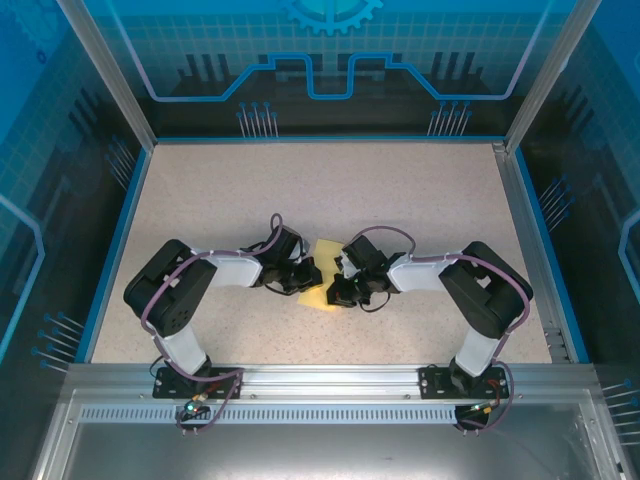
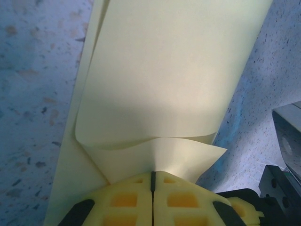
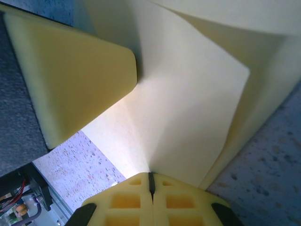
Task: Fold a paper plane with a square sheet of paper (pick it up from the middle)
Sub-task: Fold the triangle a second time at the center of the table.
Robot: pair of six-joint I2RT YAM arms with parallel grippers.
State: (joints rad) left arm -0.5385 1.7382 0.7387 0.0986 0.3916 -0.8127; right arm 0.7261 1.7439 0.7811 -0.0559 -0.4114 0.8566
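Speckled tabletop (image 1: 400,190) open around, yellow sheet (image 1: 326,250) pinched in both jaws, edges curled

I see my right gripper (image 3: 151,184) pinching the square sheet of paper (image 3: 188,108) at its near edge, 2 yellow fingers (image 3: 124,202) pressed together. The sheet rises creased ahead; a thick yellow pad (image 3: 75,70) touches it upper left, above speckled table (image 3: 84,160).

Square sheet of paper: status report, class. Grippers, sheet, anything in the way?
Left gripper shut on the square sheet of paper. Right gripper shut on it too. Sheet bowed between them, no plane yet. Nothing seen in the way.
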